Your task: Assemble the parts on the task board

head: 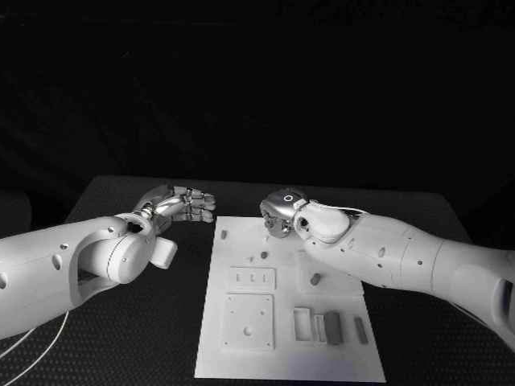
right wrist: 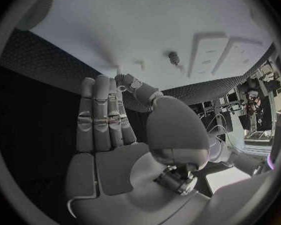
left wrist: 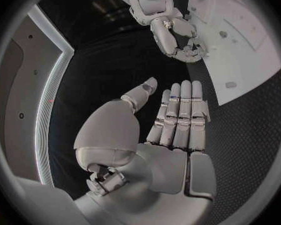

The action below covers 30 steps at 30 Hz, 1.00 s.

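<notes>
The white task board [head: 327,358] lies in the middle of the black table. Small grey parts lie on it: one [head: 263,255] near the far middle, one [head: 315,279] a little nearer, and two bars [head: 333,328] by the slots at the near right. My left hand [head: 183,203] hovers off the board's far left corner; in the left wrist view its fingers [left wrist: 178,115] are stretched out and hold nothing. My right hand [head: 283,211] is at the board's far edge, its fingers [right wrist: 103,117] curled, most likely with a small part in it. A part [right wrist: 173,58] lies on the board [right wrist: 147,25] nearer to me.
Raised square plates [head: 249,322] and a smaller plate with holes [head: 253,278] sit on the board's left half. Black table [head: 420,217] surrounds the board on every side. The left wrist view shows my right hand [left wrist: 178,37] at the board's [left wrist: 253,50] edge.
</notes>
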Tool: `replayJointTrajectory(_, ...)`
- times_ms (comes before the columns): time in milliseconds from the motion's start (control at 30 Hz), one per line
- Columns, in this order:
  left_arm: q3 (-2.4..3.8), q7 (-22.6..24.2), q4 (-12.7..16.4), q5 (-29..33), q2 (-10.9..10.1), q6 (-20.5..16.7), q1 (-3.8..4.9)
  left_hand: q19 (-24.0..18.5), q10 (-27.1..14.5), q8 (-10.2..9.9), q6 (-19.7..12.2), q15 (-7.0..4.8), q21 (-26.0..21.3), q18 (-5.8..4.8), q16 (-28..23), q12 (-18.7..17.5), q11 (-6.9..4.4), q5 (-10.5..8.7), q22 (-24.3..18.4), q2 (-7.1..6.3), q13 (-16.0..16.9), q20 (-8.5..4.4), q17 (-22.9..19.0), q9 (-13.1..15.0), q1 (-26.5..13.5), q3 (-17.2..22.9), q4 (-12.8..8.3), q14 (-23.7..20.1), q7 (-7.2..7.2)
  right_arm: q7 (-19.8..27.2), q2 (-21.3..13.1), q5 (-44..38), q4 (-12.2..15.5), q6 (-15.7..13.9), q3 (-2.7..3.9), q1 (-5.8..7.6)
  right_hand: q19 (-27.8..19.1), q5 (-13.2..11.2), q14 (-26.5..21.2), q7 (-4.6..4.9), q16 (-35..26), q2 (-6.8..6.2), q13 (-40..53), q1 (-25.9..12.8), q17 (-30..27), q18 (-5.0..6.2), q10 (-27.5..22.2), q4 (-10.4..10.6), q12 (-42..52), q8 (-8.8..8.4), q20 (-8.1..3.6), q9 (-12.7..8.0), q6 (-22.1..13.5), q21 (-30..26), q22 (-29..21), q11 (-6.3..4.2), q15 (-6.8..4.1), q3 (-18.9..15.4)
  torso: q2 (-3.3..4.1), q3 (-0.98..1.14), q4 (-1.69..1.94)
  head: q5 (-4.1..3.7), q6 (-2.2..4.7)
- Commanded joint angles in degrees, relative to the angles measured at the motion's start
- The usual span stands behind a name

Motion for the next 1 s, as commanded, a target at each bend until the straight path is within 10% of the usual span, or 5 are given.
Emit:
replayJointTrajectory(33, 0.08, 0.42, 0.30, -0.23, 0.05, 0.59, 0.17, -0.51, -0.13, -0.27, -0.30, 0.21, -0.37, -0.17, -0.26, -0.36, 0.27, 0.24, 0.08, -0.27, -0.06, -0.01, 0.07, -0.05, -0.17, -0.36, -0.04, -0.33, -0.06, 0.28, 0.30, -1.03, -0.31, 1.11, 0.01, 0.03, 0.21, 0.38, 0.11, -1.66, 0.33, 0.04, 0.01, 0.40, 0.05, 0.80, 0.34, 0.09, -0.26, 0.05, -0.26, 0.51, 1.99, 0.23, 1.53, 0.02, -0.34, 0.39, 0.13, -0.08, 0.08, -0.09, 0.01)
replayJointTrajectory(1000, 0.09, 0.22, 1.47, -0.22, -0.51, 0.43, 0.49, -0.64, -0.16, -0.39, -0.40, 0.38, -0.55, -0.18, -0.76, -0.71, 0.35, 0.24, 0.13, -0.50, -0.08, 0.11, 0.19, -0.18, -0.61, -0.53, 0.19, -0.65, 0.01, -0.03, 1.71, -3.56, -1.96, 4.96, -0.37, 0.10, 0.21, 0.38, 0.05, -1.66, 0.39, 0.00, 0.06, 0.42, 0.13, 0.80, 0.37, 0.06, -0.38, -0.03, -0.32, 0.54, 1.97, 0.58, 1.56, 0.03, -0.34, 0.43, 0.32, -0.18, 0.00, 0.41, -0.24)
